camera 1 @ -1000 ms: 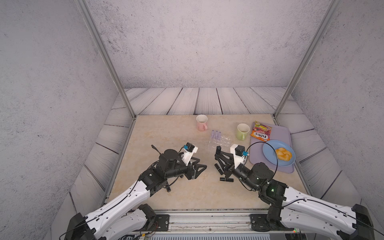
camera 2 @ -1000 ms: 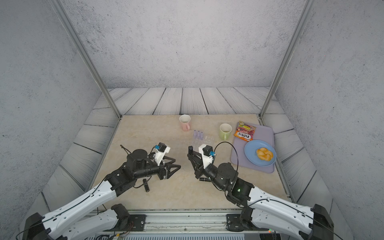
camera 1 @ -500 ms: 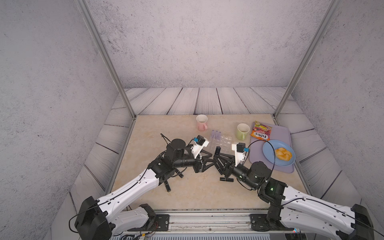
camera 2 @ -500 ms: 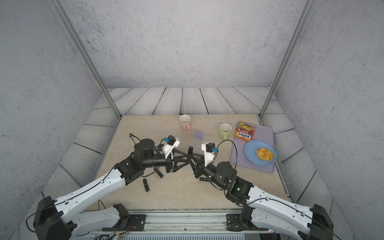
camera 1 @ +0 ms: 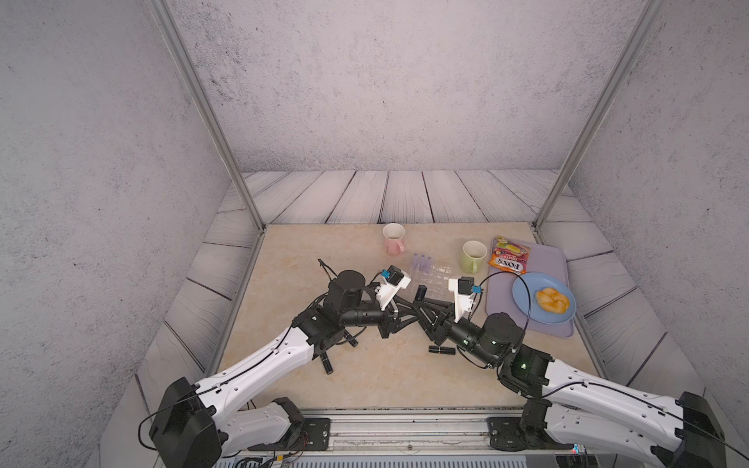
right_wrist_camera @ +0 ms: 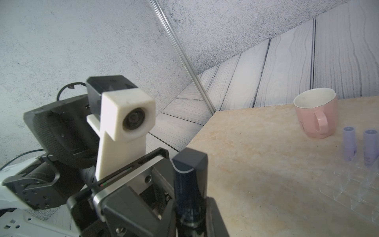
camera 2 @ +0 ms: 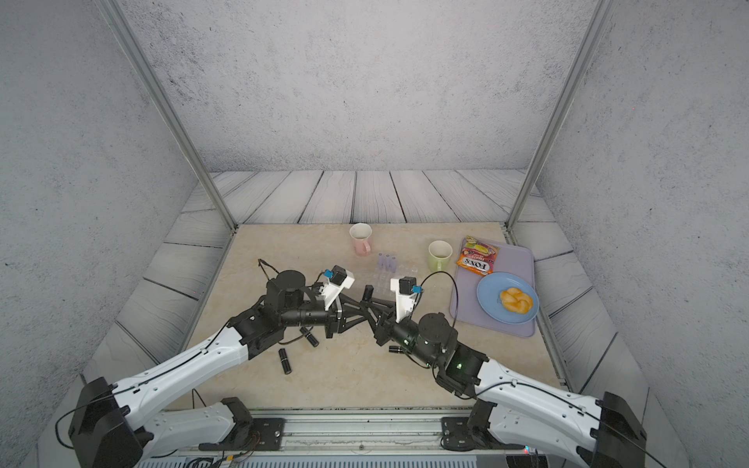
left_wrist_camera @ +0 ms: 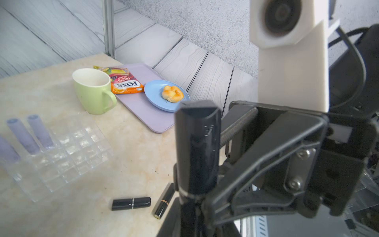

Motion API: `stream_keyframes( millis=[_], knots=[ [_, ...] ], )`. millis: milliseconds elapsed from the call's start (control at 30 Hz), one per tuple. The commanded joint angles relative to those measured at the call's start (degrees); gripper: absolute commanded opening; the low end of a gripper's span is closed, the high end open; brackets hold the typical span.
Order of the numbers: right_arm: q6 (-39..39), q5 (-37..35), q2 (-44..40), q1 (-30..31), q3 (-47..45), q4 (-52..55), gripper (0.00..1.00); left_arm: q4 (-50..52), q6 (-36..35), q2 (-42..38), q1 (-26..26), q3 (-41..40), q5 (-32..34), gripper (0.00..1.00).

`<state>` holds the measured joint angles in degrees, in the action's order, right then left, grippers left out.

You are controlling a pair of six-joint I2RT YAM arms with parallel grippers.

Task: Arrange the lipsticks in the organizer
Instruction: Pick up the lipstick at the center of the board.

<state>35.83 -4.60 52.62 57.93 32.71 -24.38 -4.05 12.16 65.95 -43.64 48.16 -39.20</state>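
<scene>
A black lipstick point(camera 1: 420, 291) point(camera 2: 368, 292) stands upright above the table's middle, just in front of the clear organizer point(camera 1: 437, 279) point(left_wrist_camera: 67, 151). My left gripper point(camera 1: 412, 304) point(left_wrist_camera: 193, 205) and right gripper point(camera 1: 422, 306) point(right_wrist_camera: 189, 217) meet there, both shut on its lower part. Three lilac lipsticks point(camera 1: 421, 263) point(left_wrist_camera: 39, 133) stand in the organizer's far cells. Black lipsticks lie loose on the table: two point(camera 1: 441, 350) under the right arm, two point(camera 1: 326, 363) point(camera 1: 350, 339) under the left arm.
Behind the organizer stand a pink mug point(camera 1: 393, 238) and a green mug point(camera 1: 472, 256). At the right, a lilac tray point(camera 1: 547, 259) carries a snack packet point(camera 1: 510, 259) and a blue plate point(camera 1: 527, 308) with a bun.
My left arm has swung right to the right gripper, and its jaws have closed on the upright lipstick. The right gripper has kept its grip and stayed at about the same height.
</scene>
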Motion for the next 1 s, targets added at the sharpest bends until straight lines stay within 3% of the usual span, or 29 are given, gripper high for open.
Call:
stream_keyframes(
  millis=[0,67,233,400,500,800,967],
  knots=[
    [1.4,1.3,0.3,0.2,0.4,-1.1,0.25,-1.3,-1.7,-0.7,-0.2,1.4,1.6,0.09],
    [1.7,0.5,0.0,0.0,0.6,-0.1,0.34,-0.6,-2.2,-1.3,-0.3,1.3,3.6,0.01],
    [4.6,-2.0,-1.7,-3.4,5.1,12.6,0.58,5.2,-6.1,-1.6,-0.2,1.3,12.1,0.0],
    [9.4,4.2,0.1,-11.0,12.5,28.3,0.6,9.4,-11.7,-0.9,-0.3,0.9,17.0,0.0],
    [8.7,8.4,3.9,-12.3,17.3,33.4,0.6,9.7,-12.4,-0.7,-0.3,1.0,18.2,0.0],
    [7.0,14.0,12.4,-12.3,24.1,36.5,0.53,11.3,-14.4,1.0,-0.8,1.9,18.8,0.0],
    [7.2,14.4,14.8,-12.2,25.4,37.6,0.43,11.9,-15.1,1.8,-1.6,2.4,18.9,0.0]
  ],
)
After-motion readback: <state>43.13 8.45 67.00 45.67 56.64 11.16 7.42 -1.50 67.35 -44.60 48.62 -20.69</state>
